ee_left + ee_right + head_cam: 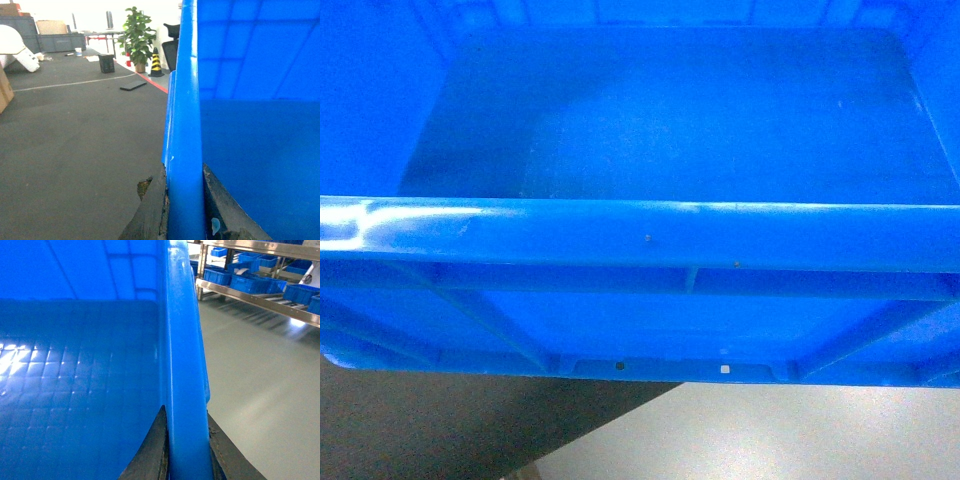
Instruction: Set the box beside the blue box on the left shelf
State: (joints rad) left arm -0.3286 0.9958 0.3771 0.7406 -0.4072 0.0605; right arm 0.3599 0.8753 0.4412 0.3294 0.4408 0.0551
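Note:
The box [640, 235], a bright-blue plastic crate, fills the head view; I look over its thick near rim onto its smooth floor. It hangs above the floor between both arms. In the left wrist view my left gripper [184, 172] is shut on the box's left rim [184, 115], one dark finger [152, 210] outside and one inside. My right gripper [186, 412] is shut on the right rim [182, 340] the same way. A steel shelf rack [260, 297] holds several blue boxes [250, 282]; I cannot tell whether it is the left shelf.
Left of the box lies dark floor with a potted plant [136, 37], a striped cone [156, 62], a black bin [106, 63], an office chair [171, 47] and a cardboard carton [4, 90]. Glossy grey floor [260, 380] stretches between the box and the rack.

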